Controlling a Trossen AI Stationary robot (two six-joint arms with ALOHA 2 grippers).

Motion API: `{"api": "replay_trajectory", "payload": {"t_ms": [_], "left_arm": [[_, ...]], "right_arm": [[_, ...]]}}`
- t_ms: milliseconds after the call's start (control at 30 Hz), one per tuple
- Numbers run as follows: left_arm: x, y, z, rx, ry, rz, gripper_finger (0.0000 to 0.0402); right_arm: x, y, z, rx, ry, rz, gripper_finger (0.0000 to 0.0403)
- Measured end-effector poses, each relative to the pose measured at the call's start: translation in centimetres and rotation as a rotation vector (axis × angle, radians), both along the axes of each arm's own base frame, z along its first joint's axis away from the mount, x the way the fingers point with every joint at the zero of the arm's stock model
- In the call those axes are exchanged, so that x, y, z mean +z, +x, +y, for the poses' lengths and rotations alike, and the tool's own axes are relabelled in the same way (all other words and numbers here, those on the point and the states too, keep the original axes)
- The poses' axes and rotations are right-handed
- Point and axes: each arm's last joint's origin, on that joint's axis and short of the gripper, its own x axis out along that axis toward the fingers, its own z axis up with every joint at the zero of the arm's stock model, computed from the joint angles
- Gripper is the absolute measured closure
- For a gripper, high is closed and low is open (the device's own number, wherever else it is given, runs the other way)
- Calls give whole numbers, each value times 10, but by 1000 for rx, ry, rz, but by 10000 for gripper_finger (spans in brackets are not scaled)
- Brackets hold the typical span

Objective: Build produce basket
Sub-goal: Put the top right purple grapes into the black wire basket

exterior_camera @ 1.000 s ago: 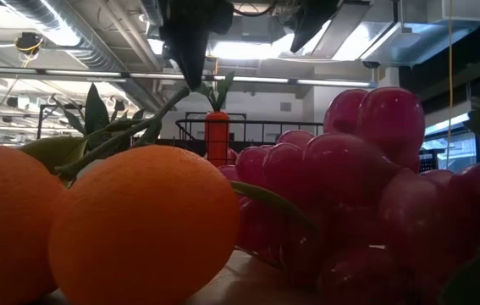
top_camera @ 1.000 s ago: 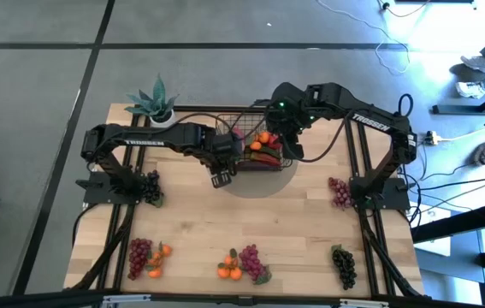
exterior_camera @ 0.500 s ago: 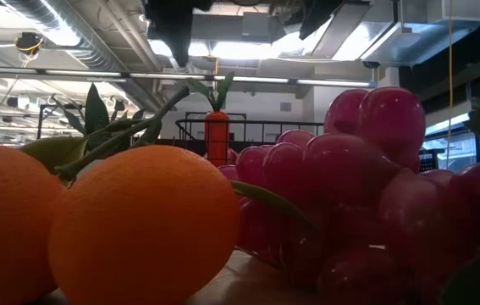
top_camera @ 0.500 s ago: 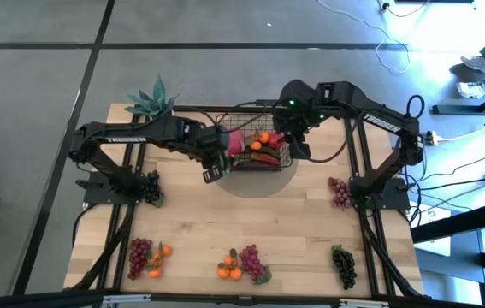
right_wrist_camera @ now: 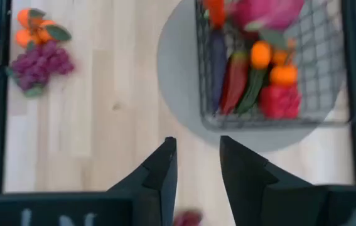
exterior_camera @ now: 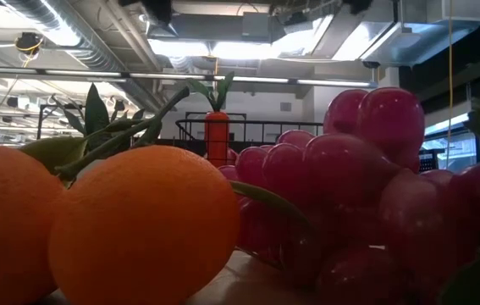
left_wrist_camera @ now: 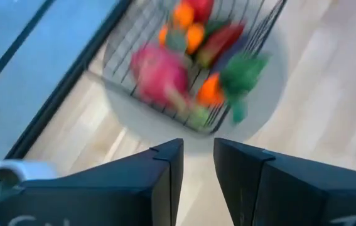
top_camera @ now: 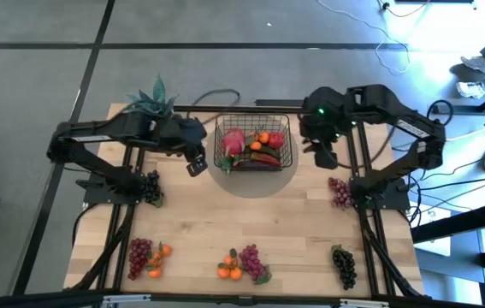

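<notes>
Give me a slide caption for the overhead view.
Both arms flank the filled basket, left gripper and right gripper empty, grape bunches remaining on the table.

Blk mesh basket [top_camera: 255, 147], pink dragon fruit [top_camera: 233, 140]

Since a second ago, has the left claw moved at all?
Yes. The left gripper has pulled back from the basket, sideways toward the potted plant; nothing is between its fingers.

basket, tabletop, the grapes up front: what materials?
Basket: thin black wire mesh, likely coated metal; open grid shows the grey mat beneath. Tabletop: pale wood, visible plank grain, matte. Grapes: glossy moulded plastic by the sheen, probably; can't confirm.
</notes>
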Motion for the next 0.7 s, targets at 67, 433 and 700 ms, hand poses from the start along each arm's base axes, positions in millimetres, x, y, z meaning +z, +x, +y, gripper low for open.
{"api": "replay_trajectory", "payload": {"t_ms": [67, 433, 700], "left_arm": [[9, -8, -3, 8, 6, -58, 324], [19, -25, -19, 13, 2, -130, 324], [21, -25, -24, 33, -35, -164, 324]], "right_arm": [[-2, -10, 7, -37, 32, 18, 296], [-38, -60, 38, -391, 244, 142, 296], [-85, -65, 40, -757, 183, 277, 296]]}}
